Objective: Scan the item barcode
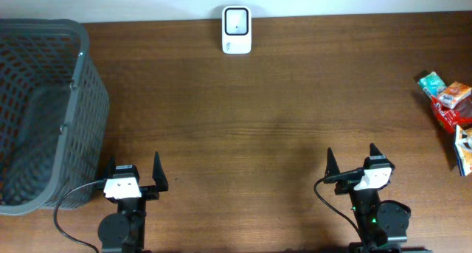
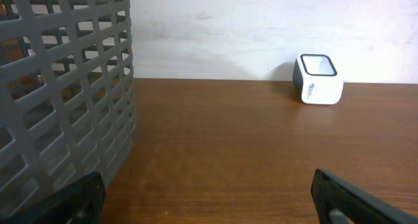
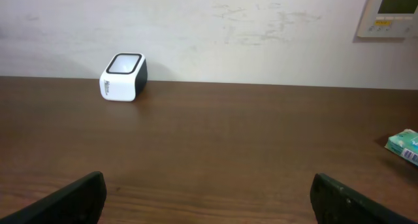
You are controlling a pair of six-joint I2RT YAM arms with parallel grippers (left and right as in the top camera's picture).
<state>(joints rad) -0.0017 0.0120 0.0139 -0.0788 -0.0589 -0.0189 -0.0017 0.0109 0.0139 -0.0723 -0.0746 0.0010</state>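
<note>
Packets (image 1: 450,105) sit in a small pile at 3 o'clock on the tabletop (image 1: 280,120), hard against the right edge and partly cut off in the overhead; a teal one (image 3: 405,145) also shows at the right edge of the right wrist view. They look like small foil or film snack sachets: my guess is light, crinkly, slippery and easy to crush, so a gentle squeeze across a flat edge or seam, not the puffed middle. Barcode side can't be made out from here. They overlap, so taking the top or outermost one looks safest; dragging could scatter the rest. Scanner (image 1: 237,30), white with a dark-rimmed window, stands at 12 o'clock by the far edge, well apart from the pile. Basket (image 1: 44,113), grey mesh, is at 9 o'clock. Right pincer (image 1: 355,163) is at 5 o'clock, spread wide, holding nothing, nearer the pile than the left. Left pincer (image 1: 133,172) at 7 o'clock, just beside the basket, likewise spread and empty.
</note>
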